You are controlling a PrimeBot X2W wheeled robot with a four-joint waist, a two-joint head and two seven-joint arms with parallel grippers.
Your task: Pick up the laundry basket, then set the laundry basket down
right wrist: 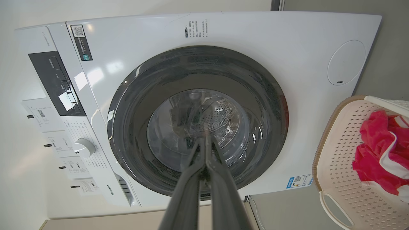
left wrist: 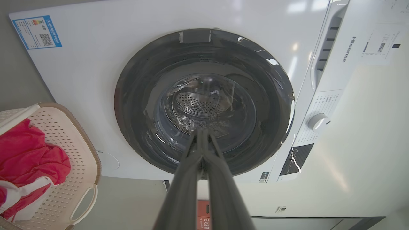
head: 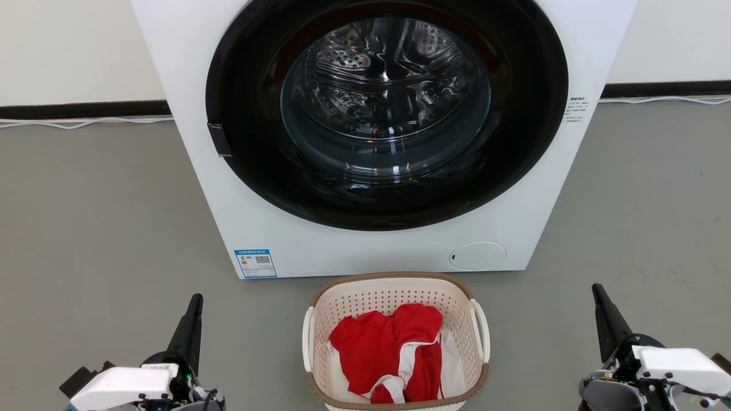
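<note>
The laundry basket (head: 394, 294) sits on the grey floor just in front of the washer, cream with perforated walls, a brown rim and two white side handles. Red and white clothes lie inside it. It also appears at the left edge of the left wrist view, laundry basket (left wrist: 72, 150), and at the right edge of the right wrist view, laundry basket (right wrist: 338, 150). My left gripper (head: 197, 299) is shut and empty, well left of the basket. My right gripper (head: 596, 288) is shut and empty, well right of it. In both wrist views the fingers meet at their tips, left gripper (left wrist: 200, 131), right gripper (right wrist: 204, 137).
A white front-loading washer (head: 251, 188) with a round dark glass door (head: 388, 108) stands directly behind the basket. Grey floor (head: 97, 228) spreads on both sides. A pale wall with a dark skirting and a white cable (head: 80, 123) runs behind.
</note>
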